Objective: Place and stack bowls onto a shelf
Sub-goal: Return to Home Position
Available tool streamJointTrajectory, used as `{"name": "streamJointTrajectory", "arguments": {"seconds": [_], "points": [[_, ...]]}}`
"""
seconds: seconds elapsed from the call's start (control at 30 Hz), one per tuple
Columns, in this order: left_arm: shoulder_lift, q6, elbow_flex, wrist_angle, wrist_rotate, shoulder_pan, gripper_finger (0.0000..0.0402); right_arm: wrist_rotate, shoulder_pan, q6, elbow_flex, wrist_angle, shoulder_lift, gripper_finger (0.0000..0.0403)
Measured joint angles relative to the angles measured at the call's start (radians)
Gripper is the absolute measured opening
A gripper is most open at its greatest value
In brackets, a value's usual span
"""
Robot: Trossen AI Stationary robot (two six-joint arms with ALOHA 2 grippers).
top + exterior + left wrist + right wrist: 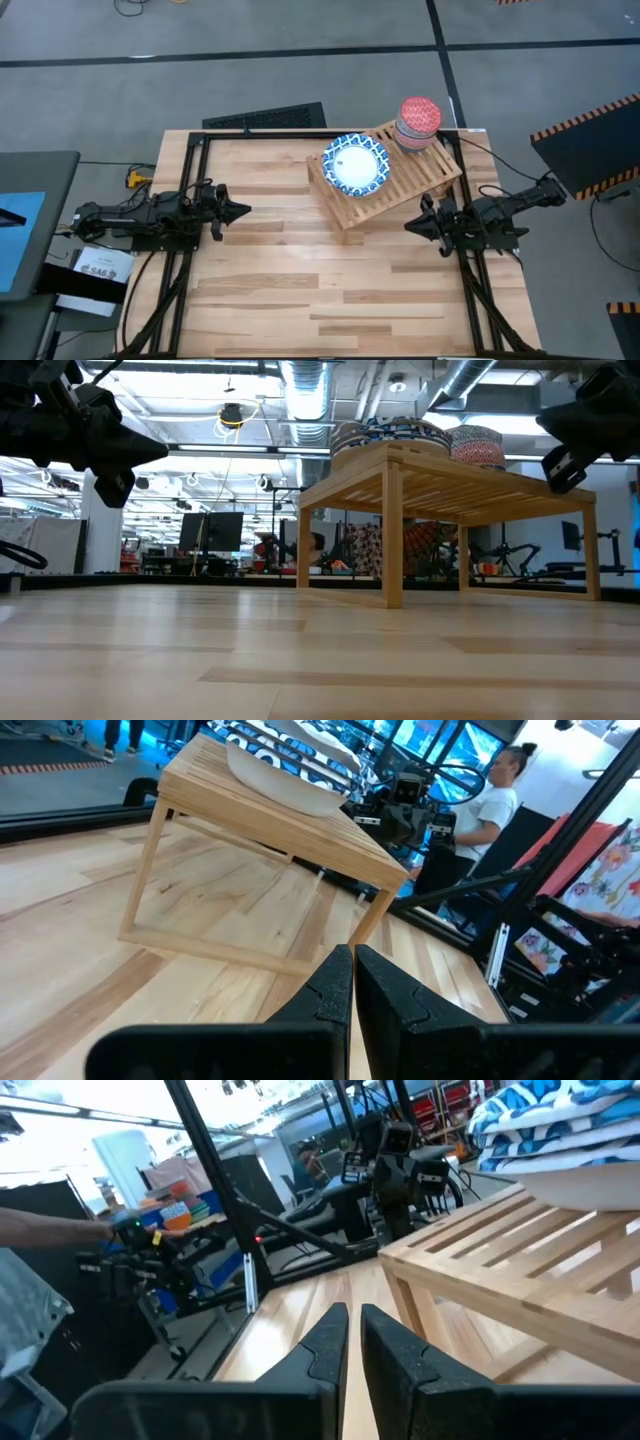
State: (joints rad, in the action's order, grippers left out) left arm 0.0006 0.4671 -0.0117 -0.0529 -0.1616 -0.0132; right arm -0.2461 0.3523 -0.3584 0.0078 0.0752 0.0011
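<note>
The shelf, a low rack of light wooden slats, stands askew on its legs at the table's far right. A stack of wide blue-and-white bowls sits on its left end, and a stack of smaller red patterned bowls on its far corner. Both stacks show on top of the shelf in the low view. My left gripper hovers shut at the table's left edge, pointing level toward the shelf. My right gripper hovers at the right edge just near of the shelf, a narrow gap between its fingers, with nothing in it.
Bare wooden tabletop lies between the arms and toward the near edge. A black flat object lies at the far edge. Black frame rails run along the table's sides. A person stands beyond the table.
</note>
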Motion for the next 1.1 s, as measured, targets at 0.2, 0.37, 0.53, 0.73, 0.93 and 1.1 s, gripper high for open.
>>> {"name": "streamJointTrajectory", "arguments": {"seconds": [0.2, 0.37, 0.53, 0.73, 0.93, 1.1], "points": [[0.000, 0.000, 0.001, 0.001, 0.023, 0.000, 0.0000, 0.006, 0.001, 0.000, 0.000, -0.003, 0.001, 0.0060], [0.015, 0.000, 0.001, 0.001, 0.024, 0.000, 0.0000, 0.007, 0.001, 0.000, -0.001, -0.008, 0.002, 0.0060], [0.014, 0.000, 0.002, 0.000, 0.024, 0.000, 0.0000, 0.007, 0.001, 0.000, -0.001, -0.009, 0.004, 0.0060], [0.014, 0.000, 0.003, -0.001, 0.024, 0.000, 0.0000, 0.007, 0.001, 0.000, -0.001, -0.011, 0.004, 0.0060], [0.014, 0.000, 0.004, 0.000, 0.024, 0.000, 0.0000, 0.008, 0.001, 0.000, -0.001, -0.012, 0.004, 0.0060], [0.014, 0.000, 0.004, -0.001, 0.024, 0.000, 0.0000, 0.008, 0.000, 0.000, -0.001, -0.013, 0.004, 0.0060]]}}
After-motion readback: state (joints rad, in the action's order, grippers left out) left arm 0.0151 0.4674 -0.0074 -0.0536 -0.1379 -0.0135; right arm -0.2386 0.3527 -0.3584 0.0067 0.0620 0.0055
